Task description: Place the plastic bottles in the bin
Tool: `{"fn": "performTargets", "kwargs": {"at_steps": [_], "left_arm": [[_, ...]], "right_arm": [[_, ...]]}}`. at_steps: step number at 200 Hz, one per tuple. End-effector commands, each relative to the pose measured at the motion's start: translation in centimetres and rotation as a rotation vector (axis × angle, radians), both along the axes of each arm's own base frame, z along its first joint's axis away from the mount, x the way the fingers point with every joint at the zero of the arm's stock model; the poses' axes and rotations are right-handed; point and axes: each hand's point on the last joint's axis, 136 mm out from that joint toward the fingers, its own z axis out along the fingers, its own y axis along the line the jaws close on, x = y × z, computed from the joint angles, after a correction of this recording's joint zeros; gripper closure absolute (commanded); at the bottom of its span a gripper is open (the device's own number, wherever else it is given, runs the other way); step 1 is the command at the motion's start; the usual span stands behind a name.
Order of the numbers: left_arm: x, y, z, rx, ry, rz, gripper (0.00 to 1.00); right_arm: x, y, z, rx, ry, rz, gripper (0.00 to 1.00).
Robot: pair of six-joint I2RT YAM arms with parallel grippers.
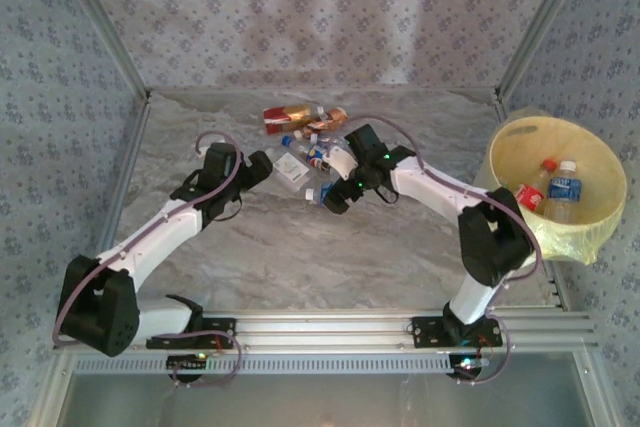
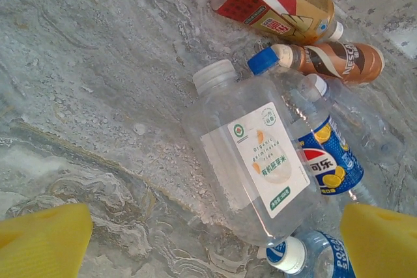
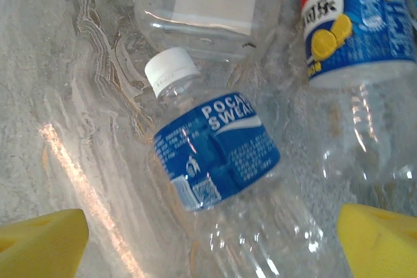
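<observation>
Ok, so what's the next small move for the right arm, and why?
Probably lower the right tool straight down and close it on the blue-labelled Pocari Sweat bottle. The tool stands open and holds nothing, and that bottle lies on the table right between its yellow fingertips, so it looks like the easiest one to take.

walls (image 1: 300, 7) – floral blue-grey | table (image 1: 300, 247) – grey marbled
</observation>
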Motion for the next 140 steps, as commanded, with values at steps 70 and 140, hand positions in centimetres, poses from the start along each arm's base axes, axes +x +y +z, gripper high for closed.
{"fn": "performTargets", "kwargs": {"at_steps": [70, 140], "left_arm": [[0.9, -0.7, -1.7, 0.013, 0.077, -0.014, 0.02], [1.2, -1.1, -2.9, 0.007, 0.116, -0.015, 0.02]], "right_arm": [[-2.0, 1.1, -4.5, -0.211, 0.094, 0.199, 0.02], [-1.7, -0.2, -7.7, -0.351, 0.062, 0.057, 0.05]]}}
